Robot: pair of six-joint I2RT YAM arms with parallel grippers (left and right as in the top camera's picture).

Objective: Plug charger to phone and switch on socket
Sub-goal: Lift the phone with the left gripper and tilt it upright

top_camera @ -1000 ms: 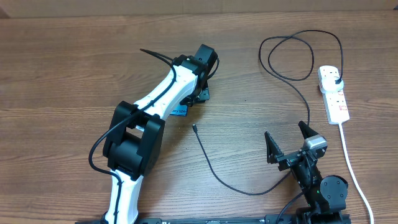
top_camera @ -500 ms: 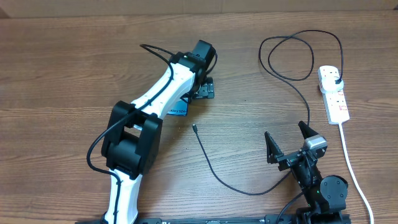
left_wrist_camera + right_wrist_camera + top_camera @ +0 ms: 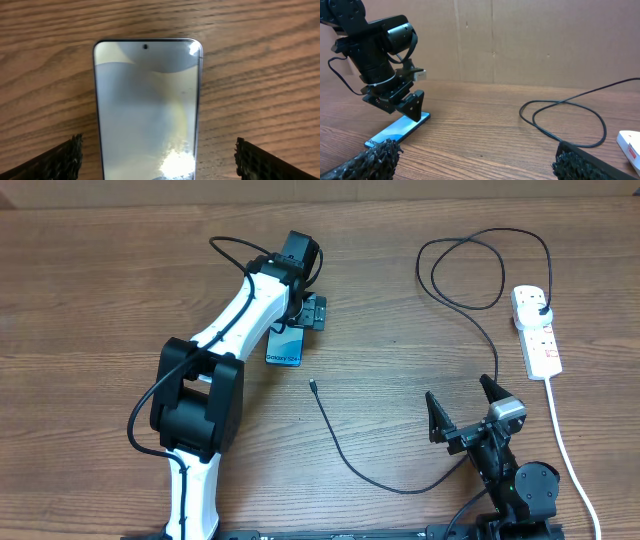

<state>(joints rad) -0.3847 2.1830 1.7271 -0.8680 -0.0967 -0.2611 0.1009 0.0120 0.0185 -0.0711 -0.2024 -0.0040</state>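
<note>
Phone place: the phone (image 3: 285, 346) lies flat on the desk (image 3: 100, 300), left of centre, screen up, well apart from charger and socket.
Phone axis: from overhead its long axis runs far-to-near with a slight tilt; the far end lies under my left pincer (image 3: 298, 320), and the near end bears small text.
Phone end: in my left wrist view the end with the camera hole points away from my pincer.
Phone look: slim rectangle, rounded corners, dark thin frame, glossy pale blue-white glass with glare.
Left pincer: spread wide, one finger each side of the phone, bare wood between each finger and the frame; it holds nothing.
Right pincer: my right pincer (image 3: 465, 408) is spread wide and empty, near the right front of the desk, its fingers dark and rough-textured.
Charger: thin black cable (image 3: 405, 491), loose and curved; it loops at the far right.
Connector: small tip (image 3: 313, 386) lying free on the wood, near the phone's near end but not touching.
Plug: white, seated in the far end of the socket (image 3: 537, 335).
Socket: white oblong strip with red marks, long axis far-to-near; a thick white cord (image 3: 565, 440) leaves its near end.
Desk: brown wood grain, matte.
</note>
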